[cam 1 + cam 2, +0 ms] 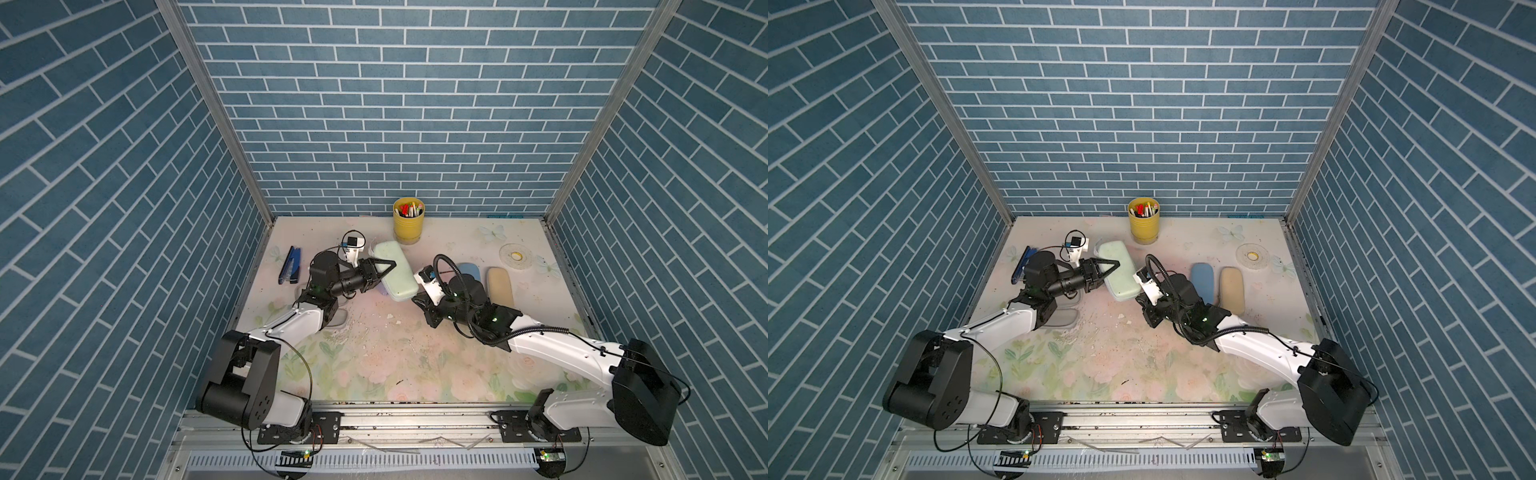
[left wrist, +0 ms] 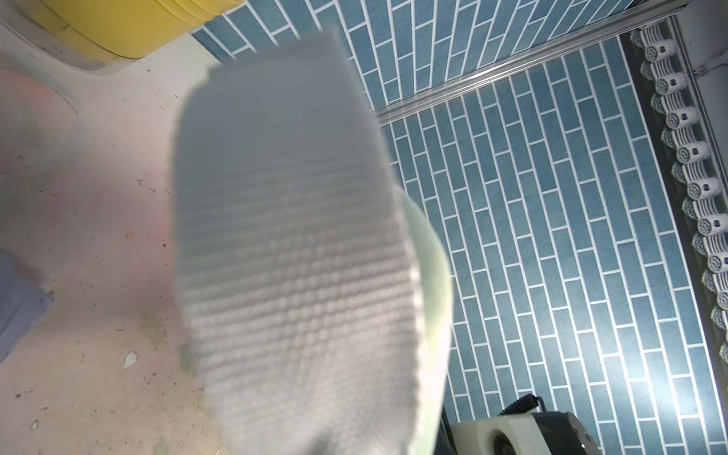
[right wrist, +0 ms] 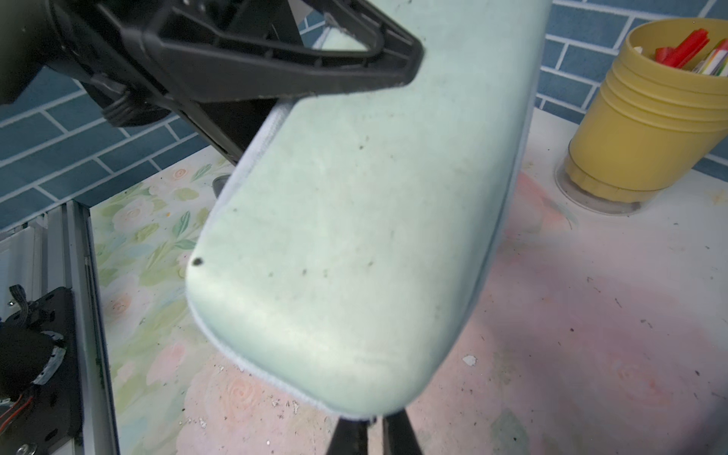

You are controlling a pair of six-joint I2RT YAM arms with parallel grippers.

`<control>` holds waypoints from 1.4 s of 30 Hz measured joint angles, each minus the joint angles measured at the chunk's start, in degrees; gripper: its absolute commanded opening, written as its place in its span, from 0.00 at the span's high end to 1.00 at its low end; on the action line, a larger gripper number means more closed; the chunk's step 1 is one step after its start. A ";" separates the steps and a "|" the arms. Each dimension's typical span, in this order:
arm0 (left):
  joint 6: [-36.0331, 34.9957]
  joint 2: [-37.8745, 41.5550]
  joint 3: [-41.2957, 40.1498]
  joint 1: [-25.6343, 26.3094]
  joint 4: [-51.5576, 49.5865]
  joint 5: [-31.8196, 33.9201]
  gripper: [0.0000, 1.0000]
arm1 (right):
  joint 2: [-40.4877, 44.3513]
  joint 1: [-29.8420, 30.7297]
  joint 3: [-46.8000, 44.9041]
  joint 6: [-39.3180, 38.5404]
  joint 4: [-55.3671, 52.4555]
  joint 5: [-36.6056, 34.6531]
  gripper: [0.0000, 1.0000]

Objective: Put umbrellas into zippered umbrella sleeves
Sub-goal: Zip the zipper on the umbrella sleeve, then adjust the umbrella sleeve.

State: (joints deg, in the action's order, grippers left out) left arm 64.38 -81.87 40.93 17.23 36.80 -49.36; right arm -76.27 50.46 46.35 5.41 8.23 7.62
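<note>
Crosswise, my left gripper (image 1: 386, 269) clamped the mint case (image 1: 402, 284) above the table (image 1: 374, 365), its length running 11 to 5 o'clock; my right gripper (image 3: 376, 429), pinched shut, sat at its 5 o'clock end.

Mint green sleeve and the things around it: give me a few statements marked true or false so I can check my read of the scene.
1. The left gripper clamps the mint green sleeve. True.
2. The right gripper is wide open. False: its fingers are closed together at the end of the sleeve that faces the robot.
3. The yellow pen cup is empty. False: it holds pens.
4. The light blue sleeve and the tan sleeve lie side by side. True.
5. The dark blue stapler sits inside the pen cup. False: it lies on the table, apart from the cup.
</note>
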 measured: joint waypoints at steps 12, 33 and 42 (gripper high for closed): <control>-7.72 1.42 3.10 0.70 -11.96 -3.89 1.00 | -2.58 -3.82 4.20 -8.59 -6.16 1.90 1.00; -10.86 -3.43 4.90 5.90 -11.15 -10.97 0.91 | -8.31 -15.30 14.10 -4.81 -9.64 6.16 0.44; -10.95 -4.68 4.92 6.99 -8.96 -11.47 0.84 | -8.02 -26.43 14.60 19.87 -8.74 33.99 0.23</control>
State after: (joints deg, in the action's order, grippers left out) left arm 53.43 -86.54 45.84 24.23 27.83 -60.84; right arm -84.29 24.03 60.95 25.28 -0.51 41.60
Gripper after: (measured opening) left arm 0.353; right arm 0.763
